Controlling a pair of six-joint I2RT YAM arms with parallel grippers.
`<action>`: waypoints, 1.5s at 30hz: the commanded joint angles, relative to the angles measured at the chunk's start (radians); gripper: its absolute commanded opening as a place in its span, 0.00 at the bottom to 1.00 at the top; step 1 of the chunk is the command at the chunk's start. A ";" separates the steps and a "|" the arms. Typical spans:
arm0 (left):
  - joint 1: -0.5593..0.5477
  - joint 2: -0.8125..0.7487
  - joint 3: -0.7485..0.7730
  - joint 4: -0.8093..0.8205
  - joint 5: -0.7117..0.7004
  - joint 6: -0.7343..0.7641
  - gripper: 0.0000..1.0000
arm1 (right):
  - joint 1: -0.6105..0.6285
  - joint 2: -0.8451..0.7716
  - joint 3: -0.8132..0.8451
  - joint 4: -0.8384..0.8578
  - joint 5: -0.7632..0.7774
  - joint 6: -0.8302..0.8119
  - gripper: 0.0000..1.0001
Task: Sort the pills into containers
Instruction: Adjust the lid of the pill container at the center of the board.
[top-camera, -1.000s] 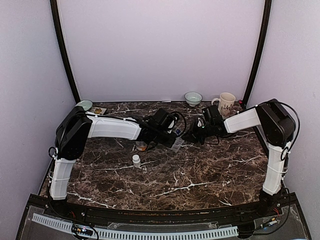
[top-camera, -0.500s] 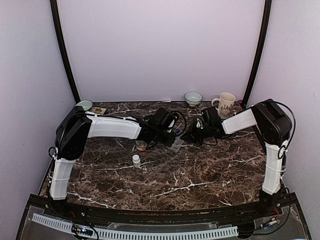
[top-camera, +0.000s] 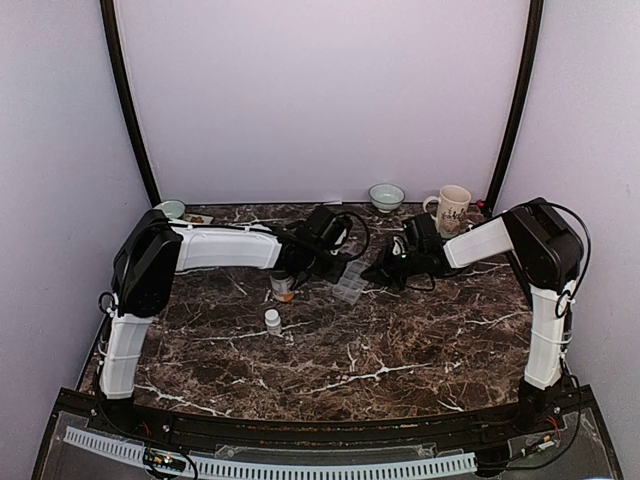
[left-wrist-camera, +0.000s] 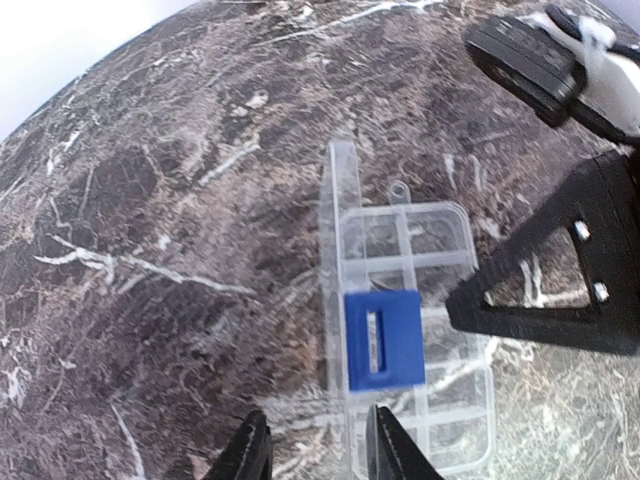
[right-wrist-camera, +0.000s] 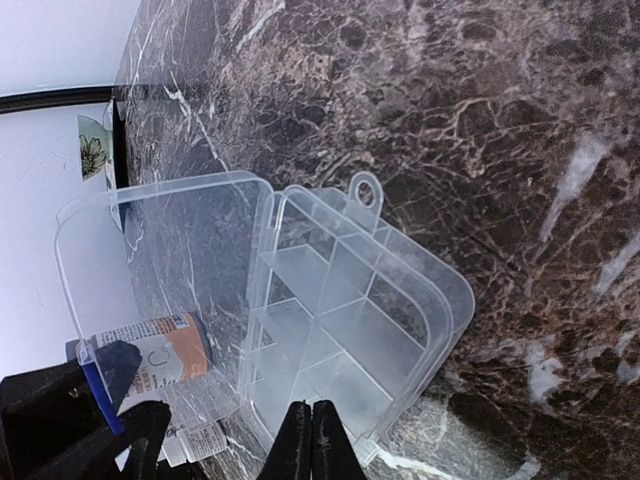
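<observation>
Right gripper (right-wrist-camera: 310, 435): pressed shut, tips at the near rim of the clear organiser box (right-wrist-camera: 350, 320); pinching it or not, unclear. Left gripper (left-wrist-camera: 316, 435): parted, holding nothing, in line with the upright lid (left-wrist-camera: 336, 230). Box between both grippers, long axis straight ahead of the left. No pills visible; blue square (left-wrist-camera: 382, 340) unidentifiable.

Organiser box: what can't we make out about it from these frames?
- Pills: none visible; top view too small; in the right wrist view, label and lid mask what the amber bottle holds.
- Organiser box: in the left wrist view the right arm covers one side.
- Right gripper: shut at the rim; bottom edge hides whether it pinches it.
- Left gripper: only fingertips show; lid contact unclear.
</observation>
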 joint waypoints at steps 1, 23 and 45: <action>0.022 0.026 0.054 -0.070 -0.021 0.023 0.34 | -0.009 0.029 0.011 -0.035 0.019 -0.020 0.01; 0.066 0.194 0.307 -0.324 -0.032 0.018 0.32 | -0.009 0.032 0.054 -0.082 0.036 -0.031 0.01; 0.108 0.305 0.463 -0.491 -0.069 -0.034 0.39 | -0.006 0.040 0.076 -0.126 0.060 -0.023 0.02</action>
